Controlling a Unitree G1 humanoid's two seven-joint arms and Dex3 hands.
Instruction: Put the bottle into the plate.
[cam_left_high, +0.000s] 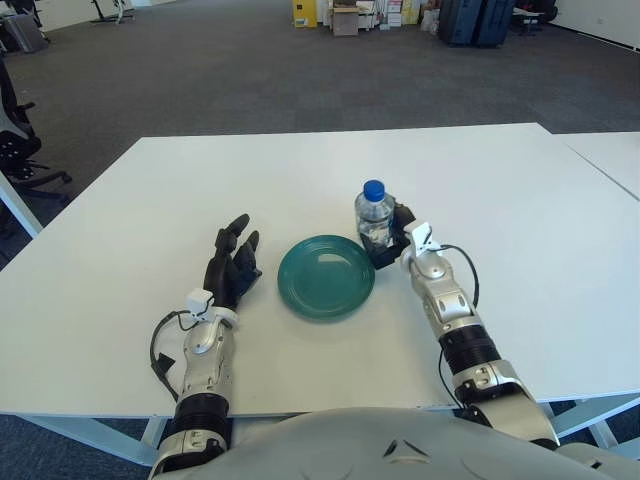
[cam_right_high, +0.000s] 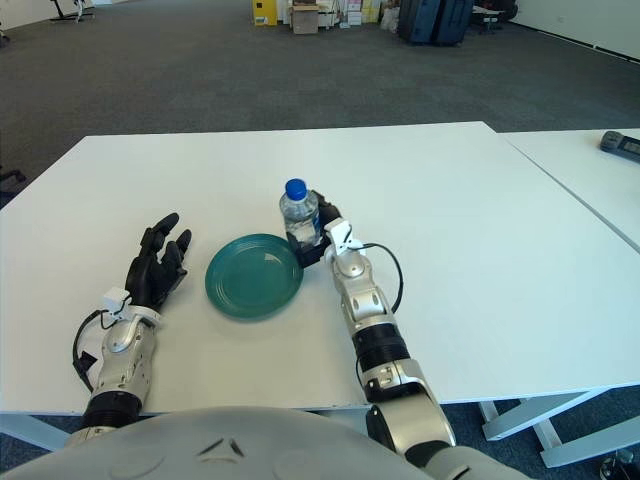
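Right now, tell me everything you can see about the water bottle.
The bottle is small, clear plastic with a blue screw cap, closed, and a pale label band around its middle. It stands upright, held from its right side by the right hand, whose dark fingers wrap its lower half. It shows at the right rim of the green plate, not yet over the plate's middle. Whether its base touches the white table cannot be told.
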